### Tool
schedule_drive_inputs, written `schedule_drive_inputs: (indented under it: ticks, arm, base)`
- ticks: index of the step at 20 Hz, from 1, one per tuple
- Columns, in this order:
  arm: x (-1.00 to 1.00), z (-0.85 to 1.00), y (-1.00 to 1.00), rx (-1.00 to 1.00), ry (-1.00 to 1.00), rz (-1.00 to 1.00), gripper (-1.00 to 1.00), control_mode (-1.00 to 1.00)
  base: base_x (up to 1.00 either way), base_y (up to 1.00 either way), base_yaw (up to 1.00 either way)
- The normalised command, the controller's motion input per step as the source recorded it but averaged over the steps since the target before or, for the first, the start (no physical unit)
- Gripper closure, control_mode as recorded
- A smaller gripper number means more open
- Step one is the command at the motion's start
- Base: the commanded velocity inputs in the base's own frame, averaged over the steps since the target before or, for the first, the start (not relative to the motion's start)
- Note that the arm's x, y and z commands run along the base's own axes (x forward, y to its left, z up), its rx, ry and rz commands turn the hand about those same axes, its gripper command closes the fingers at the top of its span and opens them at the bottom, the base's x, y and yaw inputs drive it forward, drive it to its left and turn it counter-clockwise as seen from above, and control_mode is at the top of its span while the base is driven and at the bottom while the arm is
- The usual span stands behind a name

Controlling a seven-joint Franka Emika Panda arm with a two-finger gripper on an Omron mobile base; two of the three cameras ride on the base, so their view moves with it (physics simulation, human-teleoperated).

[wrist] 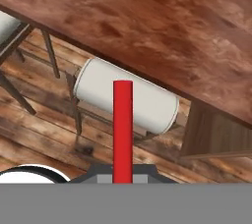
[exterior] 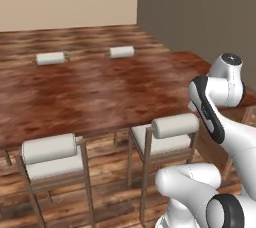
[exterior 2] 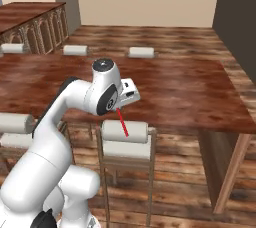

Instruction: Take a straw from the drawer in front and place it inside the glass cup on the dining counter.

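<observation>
My gripper (exterior 2: 119,107) is shut on the straw (exterior 2: 123,123), a thin red stick that slants down from the hand toward a stool below. In the hand view the straw (wrist: 122,127) rises straight up from between the fingertips of the gripper (wrist: 122,179). The hand hovers just off the near edge of the dining counter (exterior 2: 190,87), a wide glossy reddish-brown top (exterior: 100,92) that also crosses the upper hand view (wrist: 172,21). The glass cup and the drawer are out of view.
Wooden stools with pale cushioned backs line the counter: one right under the hand (exterior 2: 125,132) (wrist: 128,100), two on the near side (exterior: 50,152) (exterior: 172,127), others along the far edge (exterior: 121,51). A counter leg (exterior 2: 230,172) stands at the right, over plank floor.
</observation>
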Motion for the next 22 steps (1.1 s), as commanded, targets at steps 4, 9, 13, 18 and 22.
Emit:
schedule_drive_inputs:
  ticks: [4, 9, 13, 18, 22]
  arm:
    - [0.00, 0.00, 0.00, 0.00, 0.00, 0.00, 1.00, 1.00]
    - [0.00, 0.00, 0.00, 0.00, 0.00, 0.00, 1.00, 1.00]
    - [0.00, 0.00, 0.00, 0.00, 0.00, 0.00, 1.00, 1.00]
    - [0.00, 0.00, 0.00, 0.00, 0.00, 0.00, 1.00, 1.00]
    - [0.00, 0.00, 0.00, 0.00, 0.00, 0.00, 1.00, 1.00]
  base:
    - [0.00, -1.00, 0.03]
    - [0.01, -1.00, 0.03]
    - [0.03, -1.00, 0.03]
    - [0.05, -1.00, 0.04]
    - [0.09, -1.00, 0.04]
